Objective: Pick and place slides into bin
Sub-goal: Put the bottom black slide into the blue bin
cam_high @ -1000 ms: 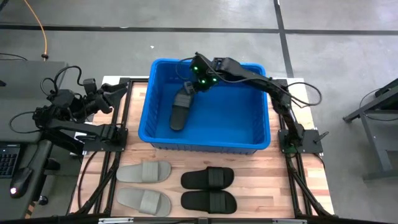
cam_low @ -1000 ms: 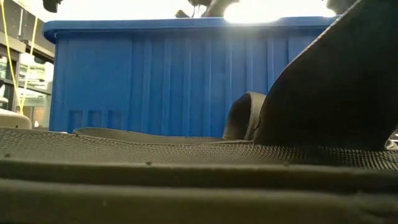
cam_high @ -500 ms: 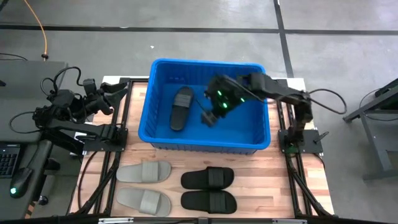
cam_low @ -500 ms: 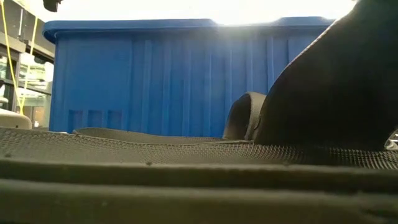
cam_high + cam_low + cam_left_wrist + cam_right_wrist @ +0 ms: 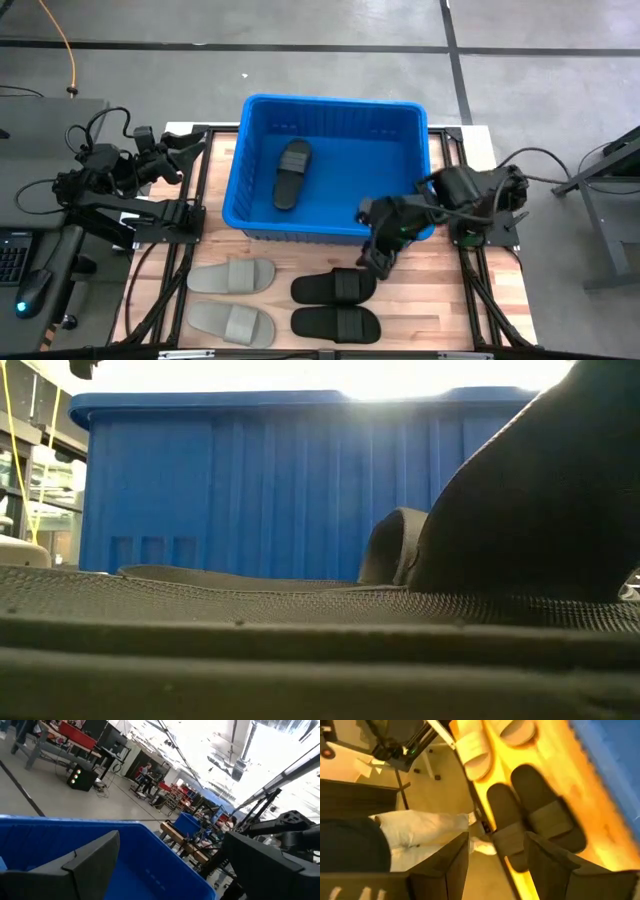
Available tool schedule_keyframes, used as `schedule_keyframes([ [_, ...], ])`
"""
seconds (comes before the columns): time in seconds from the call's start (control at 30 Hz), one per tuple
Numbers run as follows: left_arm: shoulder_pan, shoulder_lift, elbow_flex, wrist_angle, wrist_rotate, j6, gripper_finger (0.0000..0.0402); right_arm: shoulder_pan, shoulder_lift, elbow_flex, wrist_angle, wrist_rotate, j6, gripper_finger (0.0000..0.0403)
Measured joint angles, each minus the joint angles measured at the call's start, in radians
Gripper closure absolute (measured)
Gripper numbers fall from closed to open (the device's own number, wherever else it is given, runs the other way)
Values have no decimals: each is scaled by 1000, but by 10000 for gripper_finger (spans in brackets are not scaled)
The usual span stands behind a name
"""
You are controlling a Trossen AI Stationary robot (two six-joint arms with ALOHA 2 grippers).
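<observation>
High view: the bin point(image 5: 413, 160) is the landmark; one black slide point(image 5: 293, 173) lies inside it toward its left wall, long axis running from the bin's far wall to its near wall. On the table in front of the bin's near wall lie two grey slides point(image 5: 232, 276) to the left and two black slides point(image 5: 335, 286) to the right, each with its long axis parallel to that near wall. The right gripper point(image 5: 378, 262) hangs just off the near wall's right part, above the right end of the nearer black slide, so this arm is by far the closer one; the left gripper point(image 5: 185, 148) waits well off the bin's left wall. Low view: the bin's ribbed near wall point(image 5: 250, 490) and two black slides before it show; no gripper is in sight. Left wrist view: the left fingers point(image 5: 90, 865) stand wide and empty, looking over the bin's rim point(image 5: 75, 822). Right wrist view: the right fingers point(image 5: 445, 865) are parted and empty, with the two black slides point(image 5: 540, 815) ahead of them beside the bin wall, their long axes crossing the gap slantwise; my guess is a wrist turn before closing across the strap.
</observation>
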Motion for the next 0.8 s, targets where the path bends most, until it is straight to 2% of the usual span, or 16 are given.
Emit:
schedule_keyframes([
  [0.27, 0, 0, 0, -1, 100, -5, 53, 128, 0, 0, 16, 90, 275, 226],
  [0.37, 0, 0, 0, 2, 137, -14, 53, 168, 0, 0, 16, 186, 366, 226],
  [0.5, 0, 0, 0, 10, 227, -32, 53, 217, 1, 0, 15, 346, 495, 226],
  [0.57, 0, 0, 0, 9, 280, -33, 53, 245, 2, -7, 25, 394, 574, 226],
  [0.73, 0, 0, 0, 9, 358, -33, 53, 310, 4, -91, 123, 424, 719, 226],
  [0.8, 0, 0, 0, 9, 377, -33, 53, 331, 3, -146, 184, 407, 789, 226],
])
